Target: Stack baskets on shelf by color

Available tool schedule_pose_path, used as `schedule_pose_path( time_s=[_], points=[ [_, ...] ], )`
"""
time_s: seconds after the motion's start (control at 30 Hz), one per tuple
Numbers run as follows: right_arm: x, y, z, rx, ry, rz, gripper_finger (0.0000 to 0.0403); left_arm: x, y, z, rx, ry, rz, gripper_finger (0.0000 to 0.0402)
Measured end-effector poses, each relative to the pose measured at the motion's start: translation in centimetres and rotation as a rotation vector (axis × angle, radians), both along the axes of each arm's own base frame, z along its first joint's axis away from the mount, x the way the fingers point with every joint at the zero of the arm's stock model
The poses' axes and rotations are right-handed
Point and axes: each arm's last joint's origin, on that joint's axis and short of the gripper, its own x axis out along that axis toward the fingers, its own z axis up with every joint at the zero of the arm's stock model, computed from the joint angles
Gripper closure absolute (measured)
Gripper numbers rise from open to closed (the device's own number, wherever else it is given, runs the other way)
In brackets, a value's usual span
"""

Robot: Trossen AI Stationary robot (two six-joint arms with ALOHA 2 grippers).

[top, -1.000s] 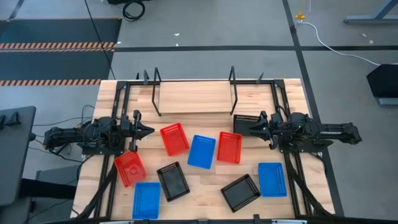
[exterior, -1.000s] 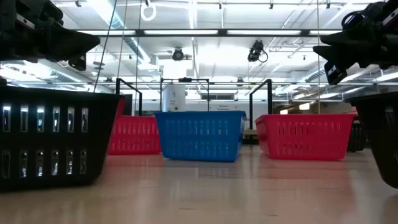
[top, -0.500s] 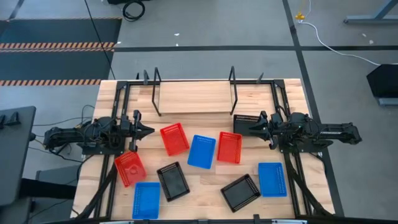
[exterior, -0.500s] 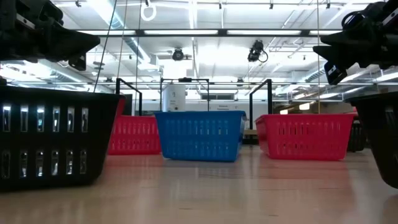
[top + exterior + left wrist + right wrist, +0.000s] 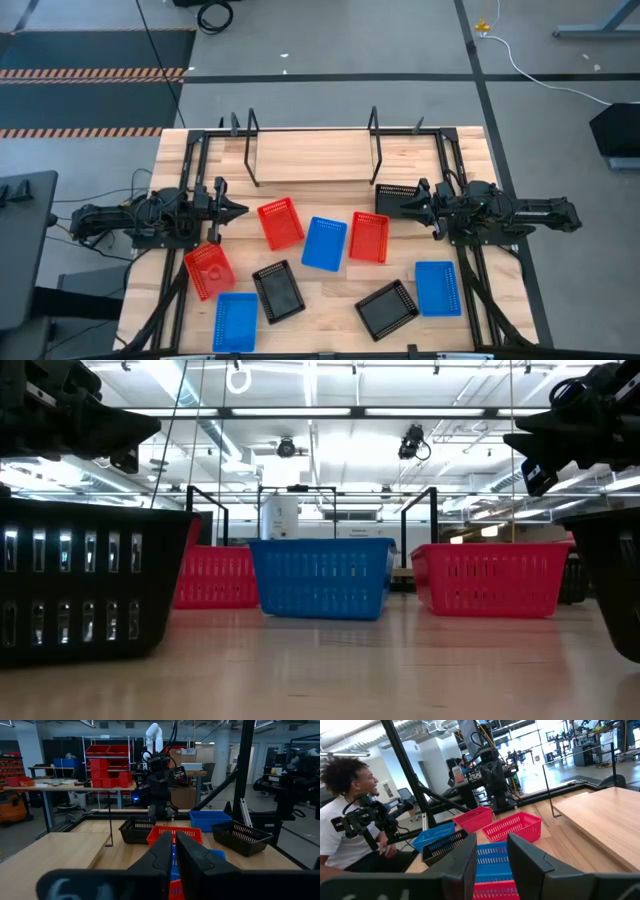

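The shelf (image 5: 315,158), a light board between black wire uprights, lies at the table's far middle. Loose baskets rest flat on the slatted table: three red (image 5: 281,223) (image 5: 369,237) (image 5: 209,270), three blue (image 5: 324,243) (image 5: 438,288) (image 5: 235,321), three black (image 5: 278,291) (image 5: 387,308) (image 5: 395,198). My left gripper (image 5: 232,210) (image 5: 174,860) hovers at the left, level, shut and empty, pointing toward the right. My right gripper (image 5: 405,207) (image 5: 492,865) hovers at the right, level, open and empty, its tips above the far black basket.
Black frame rails (image 5: 190,190) run along both table sides beneath the arms. In the low view a black basket (image 5: 80,580) stands close at the left and another (image 5: 615,580) at the right. A person (image 5: 345,820) sits beyond the table's near side.
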Motion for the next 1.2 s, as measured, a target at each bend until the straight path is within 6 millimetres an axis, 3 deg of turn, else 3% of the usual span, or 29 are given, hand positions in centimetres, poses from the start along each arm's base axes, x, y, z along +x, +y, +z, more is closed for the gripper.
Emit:
schedule_pose_path(
  time_s=[1.2],
  points=[
    [0.0,0.0,0.0,0.0,0.0,0.0,0.0289,0.0,0.0,0.0,0.0,0.0,0.0,0.0376]
  ],
)
